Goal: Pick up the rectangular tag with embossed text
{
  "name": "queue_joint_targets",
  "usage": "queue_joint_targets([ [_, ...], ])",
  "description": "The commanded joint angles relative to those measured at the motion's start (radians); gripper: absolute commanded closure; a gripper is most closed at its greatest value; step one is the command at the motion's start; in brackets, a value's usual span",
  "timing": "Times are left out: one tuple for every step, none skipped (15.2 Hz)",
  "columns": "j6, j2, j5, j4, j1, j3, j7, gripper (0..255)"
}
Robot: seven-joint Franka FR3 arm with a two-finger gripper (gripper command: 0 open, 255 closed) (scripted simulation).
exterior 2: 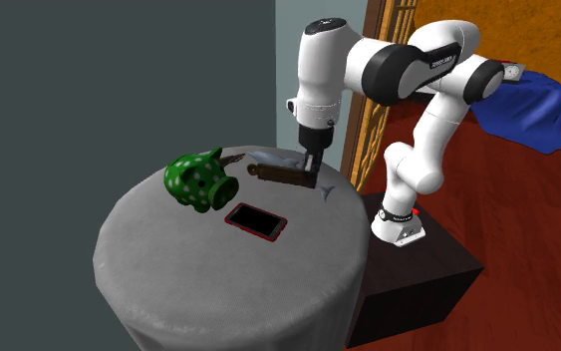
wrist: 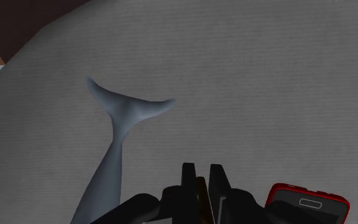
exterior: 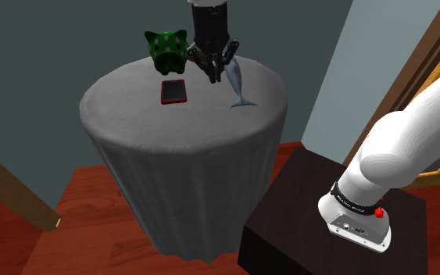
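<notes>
The gripper (exterior 2: pixel 311 179), fingers nearly closed, clasps one end of the thin brown rectangular tag (exterior 2: pixel 276 174), which juts sideways over the round table (exterior 2: pixel 168 269) towards the green piggy bank (exterior 2: pixel 196 179); seemingly light, stiff and smooth, it may pivot in this end grip.

On table (exterior: pixel 132 109), flanking gripper (wrist: pixel 201 173): phone (exterior: pixel 173 91) on one side, fish figure (exterior: pixel 235 82) opposite. Tag (exterior 2: pixel 278 173) clamped between fingers (wrist: pixel 188 175), jutting toward piggy bank (exterior: pixel 166 49).
</notes>
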Motion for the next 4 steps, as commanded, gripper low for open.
queue_joint_targets([
  [-0.028, 0.005, -0.002, 0.032, -0.001, -0.001, -0.001, 255],
  [-0.041, 0.009, -0.003, 0.049, -0.002, -0.001, 0.0, 255],
  [-0.043, 0.009, -0.004, 0.051, -0.002, -0.001, 0.0, 255],
  [-0.043, 0.009, -0.004, 0.052, -0.002, -0.001, 0.0, 255],
])
